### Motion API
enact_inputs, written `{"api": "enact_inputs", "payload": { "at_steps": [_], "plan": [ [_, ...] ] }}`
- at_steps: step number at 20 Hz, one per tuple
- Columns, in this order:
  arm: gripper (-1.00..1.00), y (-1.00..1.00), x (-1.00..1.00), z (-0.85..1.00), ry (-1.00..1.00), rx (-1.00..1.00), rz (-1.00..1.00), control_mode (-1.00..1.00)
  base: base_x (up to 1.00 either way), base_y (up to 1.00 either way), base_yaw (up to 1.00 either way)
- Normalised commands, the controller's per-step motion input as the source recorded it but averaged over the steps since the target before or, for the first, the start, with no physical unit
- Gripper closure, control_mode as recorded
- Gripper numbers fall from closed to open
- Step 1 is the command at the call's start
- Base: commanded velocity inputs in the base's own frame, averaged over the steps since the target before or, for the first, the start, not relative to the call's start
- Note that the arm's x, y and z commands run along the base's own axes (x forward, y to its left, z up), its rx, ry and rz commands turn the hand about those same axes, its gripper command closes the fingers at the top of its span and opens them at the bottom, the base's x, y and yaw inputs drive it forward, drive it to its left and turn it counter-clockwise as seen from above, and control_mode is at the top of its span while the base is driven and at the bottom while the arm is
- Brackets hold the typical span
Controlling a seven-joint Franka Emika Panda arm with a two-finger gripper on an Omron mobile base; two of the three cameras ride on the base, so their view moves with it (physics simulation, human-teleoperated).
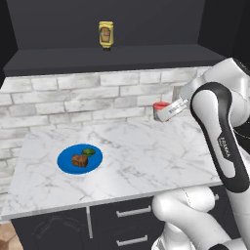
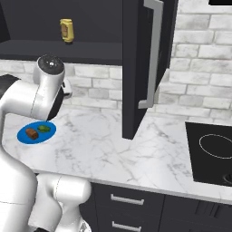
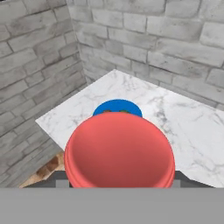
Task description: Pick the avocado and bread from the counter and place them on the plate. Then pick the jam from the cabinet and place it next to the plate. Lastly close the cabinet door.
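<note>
My gripper is shut on the jam, a red jar held roughly upright in the air above the right part of the counter, in front of the brick wall. In the hand view the jam's round red end takes up the middle, with the plate peeking out beyond it. The blue plate lies on the counter's left part and carries the bread and the avocado. The cabinet above stands open, its door swung out.
A yellow bottle stands on the cabinet shelf. The open door's long metal handle juts over the counter at the right. A black cooktop lies further right. Dark drawers run below the counter edge.
</note>
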Motion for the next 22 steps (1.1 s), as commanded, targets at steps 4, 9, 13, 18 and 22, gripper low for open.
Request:
{"api": "enact_inputs", "payload": {
  "at_steps": [4,9,13,18,22],
  "plan": [
    [1.00,0.00,0.02,-0.14,0.00,0.00,0.05,-1.00,0.00,0.00,0.00],
    [1.00,0.00,0.00,-0.07,-0.02,0.00,0.04,-1.00,0.00,0.00,0.00],
    [1.00,0.00,0.00,-0.11,0.00,0.00,0.04,-1.00,0.00,0.00,0.00],
    [1.00,0.00,0.00,-0.10,-0.01,0.00,0.05,-1.00,0.00,0.00,0.00],
    [1.00,0.00,0.00,-0.12,0.00,0.00,0.05,-1.00,0.00,0.00,0.00]
  ]
}}
